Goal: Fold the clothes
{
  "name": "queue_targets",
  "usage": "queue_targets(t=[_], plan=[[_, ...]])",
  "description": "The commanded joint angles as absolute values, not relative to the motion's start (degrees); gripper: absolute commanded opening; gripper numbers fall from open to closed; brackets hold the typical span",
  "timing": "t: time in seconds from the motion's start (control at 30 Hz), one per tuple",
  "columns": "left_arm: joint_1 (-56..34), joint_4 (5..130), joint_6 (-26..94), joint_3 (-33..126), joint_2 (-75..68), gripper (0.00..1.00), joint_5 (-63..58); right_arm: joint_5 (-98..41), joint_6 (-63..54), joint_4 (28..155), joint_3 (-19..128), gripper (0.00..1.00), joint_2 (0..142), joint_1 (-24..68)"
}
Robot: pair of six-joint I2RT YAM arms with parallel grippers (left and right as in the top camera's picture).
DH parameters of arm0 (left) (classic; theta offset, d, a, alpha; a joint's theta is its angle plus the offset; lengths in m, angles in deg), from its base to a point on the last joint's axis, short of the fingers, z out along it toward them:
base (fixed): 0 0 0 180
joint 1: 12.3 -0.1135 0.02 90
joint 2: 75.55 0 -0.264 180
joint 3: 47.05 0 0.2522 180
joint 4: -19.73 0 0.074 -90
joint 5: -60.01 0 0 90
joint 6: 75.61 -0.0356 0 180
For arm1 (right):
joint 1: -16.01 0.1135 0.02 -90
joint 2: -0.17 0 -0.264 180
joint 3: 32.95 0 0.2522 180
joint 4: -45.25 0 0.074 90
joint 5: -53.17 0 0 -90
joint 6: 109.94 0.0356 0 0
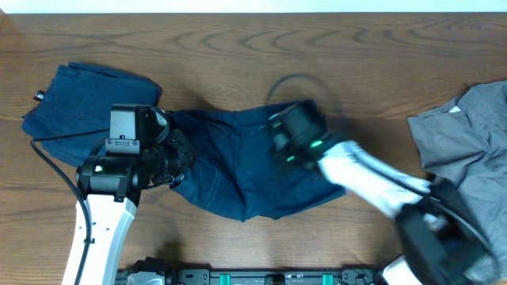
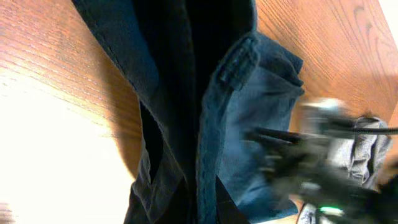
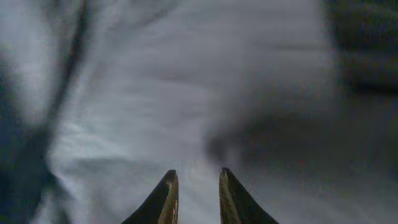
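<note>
A pair of navy shorts (image 1: 245, 170) lies spread and rumpled at the table's middle. My left gripper (image 1: 176, 157) is at their left edge. In the left wrist view the navy cloth (image 2: 217, 124) runs down into the jaws (image 2: 205, 214), which are shut on it. My right gripper (image 1: 291, 136) is blurred with motion over the shorts' upper right part. In the right wrist view its fingers (image 3: 198, 177) stand a little apart with nothing between them, above blurred cloth (image 3: 186, 93). Another navy piece (image 1: 87, 103) with a small black tag (image 1: 37, 96) lies folded at the far left. A grey shirt (image 1: 471, 134) lies bunched at the right edge.
The wooden table (image 1: 238, 55) is bare along the back. A black cable (image 1: 55, 162) runs from the left arm across the table's left side. The arms' mounting rail (image 1: 261, 277) lies along the front edge.
</note>
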State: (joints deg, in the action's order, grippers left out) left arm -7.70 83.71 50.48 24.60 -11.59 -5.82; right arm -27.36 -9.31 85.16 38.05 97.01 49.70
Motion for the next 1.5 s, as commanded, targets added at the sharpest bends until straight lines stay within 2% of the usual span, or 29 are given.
queue_targets(t=[0.0,0.13,0.27,0.33,0.4,0.6,0.73,0.87,1.2,1.37,1.47], plan=[[-7.90,83.80,49.30,25.56,-11.56,0.06,-6.28,-28.10,-10.40,92.15,38.29,0.19,90.83,43.36],[-7.90,83.80,49.33,25.56,-11.06,0.06,-6.65,-26.05,-15.27,102.49,38.05,0.20,90.10,40.81],[-7.90,83.80,49.30,25.56,-10.71,0.06,-6.65,-28.69,-14.92,102.25,35.40,0.22,91.31,40.83],[-7.90,83.82,49.30,25.56,-10.67,0.06,-6.65,-33.06,-10.44,97.42,33.54,0.27,92.09,40.76],[-7.90,83.82,49.30,25.56,-10.58,0.06,-6.65,-38.57,-5.87,89.42,32.17,0.49,92.44,40.54],[-7.90,83.88,49.30,25.56,-10.32,0.06,-6.65,-39.66,-4.34,69.51,32.08,0.53,92.60,38.49],[-7.90,83.86,49.30,25.56,-10.32,0.06,-6.65,-39.66,-1.48,66.91,32.08,0.53,94.04,37.16],[-7.90,83.82,49.30,25.56,-10.30,0.06,-6.67,-41.63,-0.19,65.97,32.08,0.58,97.19,35.98],[-7.90,83.84,49.30,25.56,-10.27,0.06,-6.65,-40.60,0.60,55.96,32.08,0.57,105.23,34.45],[-7.90,83.84,49.30,25.54,-10.27,0.06,-6.67,-37.85,1.27,52.88,32.08,0.40,106.28,34.45],[-7.90,83.84,49.30,25.54,-10.27,0.06,-6.67,-37.96,1.23,53.27,32.06,0.37,106.28,34.38]])
